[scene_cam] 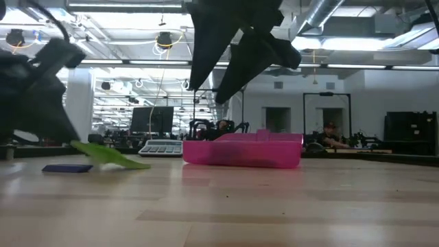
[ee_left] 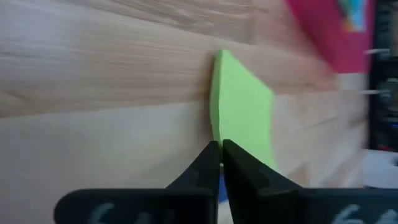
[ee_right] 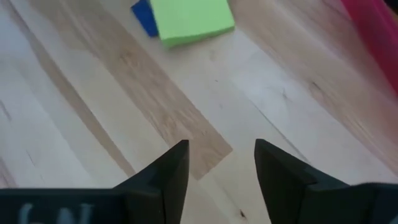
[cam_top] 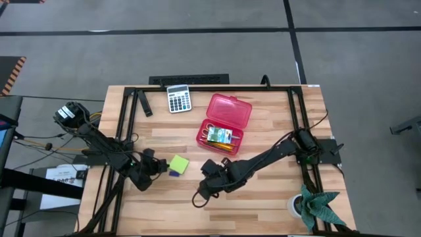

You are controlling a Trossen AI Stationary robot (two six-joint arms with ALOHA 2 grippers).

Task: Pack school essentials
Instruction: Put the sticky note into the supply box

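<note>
The left gripper (ee_left: 220,163) sits left of centre in the high view, its jaws pinched together at the near edge of the lime-green pad (ee_left: 244,112); the fingertips look closed right at that edge, though whether a sheet is caught between them cannot be told. In the low view the pad (scene_cam: 108,155) is tilted, one side raised toward the gripper at the left edge, the other side on the wood. A small blue item (scene_cam: 67,167) lies just beside it; what it is stays unclear.

The right gripper (ee_right: 221,163), below centre in the high view, hovers above bare wood with its jaws apart and nothing between them.

The red case (cam_top: 224,122) lies open at upper centre, with a few items inside, among them a green-blue carton (cam_top: 221,135); the rest are too small to make out. In the low view its wall hides the contents. A calculator (cam_top: 178,98) lies near the table's far edge.

The table (cam_top: 263,191) is light wood in a black frame. A green plant (cam_top: 318,208) sits at lower right. Beyond, the low view shows an open hall with ceiling pipes, monitors and seated people.
</note>
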